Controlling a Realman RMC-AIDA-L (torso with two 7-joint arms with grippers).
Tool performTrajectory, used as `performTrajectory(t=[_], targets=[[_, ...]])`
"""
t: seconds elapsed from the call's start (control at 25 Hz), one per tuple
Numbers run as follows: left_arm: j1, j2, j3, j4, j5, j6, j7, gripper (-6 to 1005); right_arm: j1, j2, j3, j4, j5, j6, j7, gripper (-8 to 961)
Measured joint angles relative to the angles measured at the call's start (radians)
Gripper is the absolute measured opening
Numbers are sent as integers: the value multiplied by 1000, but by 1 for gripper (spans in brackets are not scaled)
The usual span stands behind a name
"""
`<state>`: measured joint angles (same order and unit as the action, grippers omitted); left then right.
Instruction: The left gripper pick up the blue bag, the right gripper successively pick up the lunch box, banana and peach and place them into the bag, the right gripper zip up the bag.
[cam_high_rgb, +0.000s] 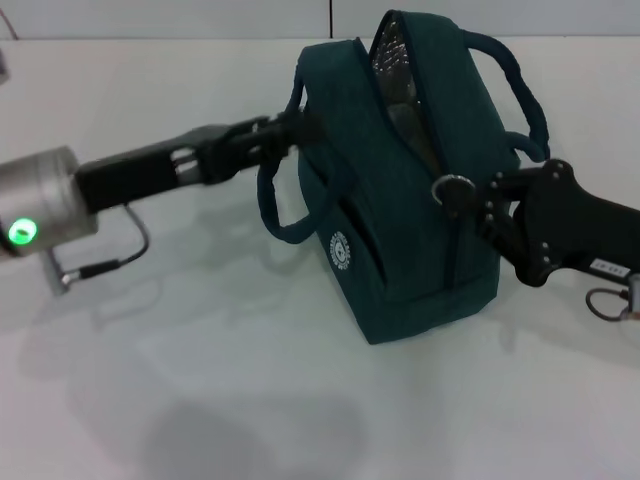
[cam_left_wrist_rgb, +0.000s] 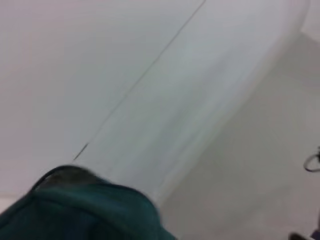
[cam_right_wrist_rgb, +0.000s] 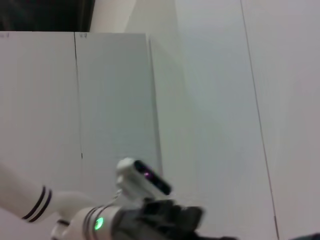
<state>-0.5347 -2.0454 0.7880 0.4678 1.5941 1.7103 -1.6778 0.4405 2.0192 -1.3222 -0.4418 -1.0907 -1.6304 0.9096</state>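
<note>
The bag stands on the white table, a little right of its middle. It is of dark teal fabric with a soft woven texture, boxy at the bottom and narrower to the top. The zipper is partly open at the far end, where crinkled silver foil lining shows. A white round logo sits on the left side wall, and one loop handle hangs there.

The left gripper is at the upper left edge of the bag; its fingers are partly open. The right gripper is at the metal ring pull on the right side; whether its fingers close on the ring, I cannot tell.

The smooth table in front of the bag is wide and free.
</note>
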Motion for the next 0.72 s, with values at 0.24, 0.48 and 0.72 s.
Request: performTrajectory(t=[0.24,0.48,0.72], targets=[[130,-28,2,-8,-12,91,262,618,26,1,7,-46,9,9,2,11],[161,-43,11,-158,-7,59,510,851,96,-3,8,-42,21,33,14,12],[130,-52,7,-264,-35,-46,647,892,135,-2,-1,-36,10,85,38,13]])
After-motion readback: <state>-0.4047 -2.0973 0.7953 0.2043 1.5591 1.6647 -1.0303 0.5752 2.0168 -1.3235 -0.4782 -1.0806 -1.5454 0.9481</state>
